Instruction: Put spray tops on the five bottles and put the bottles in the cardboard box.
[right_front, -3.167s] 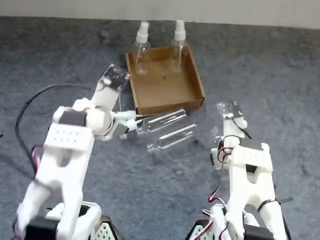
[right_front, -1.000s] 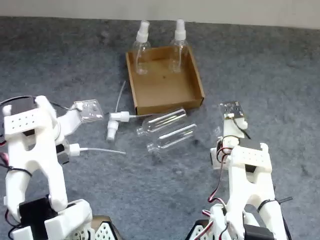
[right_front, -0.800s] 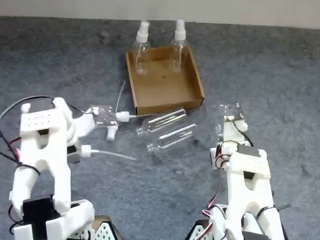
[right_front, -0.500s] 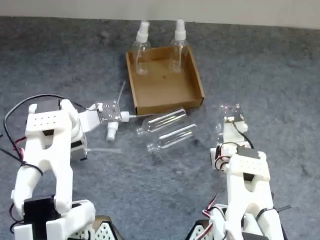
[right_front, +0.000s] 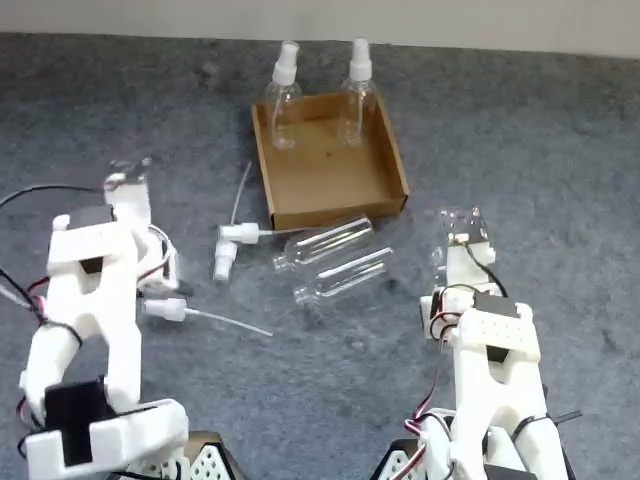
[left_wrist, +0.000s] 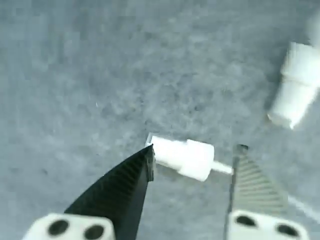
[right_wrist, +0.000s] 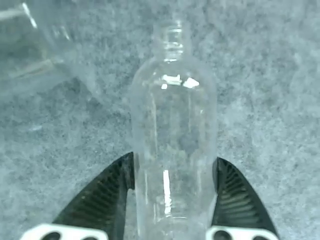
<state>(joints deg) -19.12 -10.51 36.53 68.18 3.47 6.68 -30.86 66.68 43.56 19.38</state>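
Our left tool (left_wrist: 194, 152) hangs partly open, one jaw on each side of a white spray top (left_wrist: 182, 157) lying on the bench (left_wrist: 75, 75). Our right tool (right_wrist: 174, 160) is partly open around a clear bottle (right_wrist: 172, 115), near the cardboard box (right_front: 330, 210). We judge the top to be light, stiff plastic with a thin, bendable tube, so we'd grip its cap body. The bottle looks smooth and slippery.
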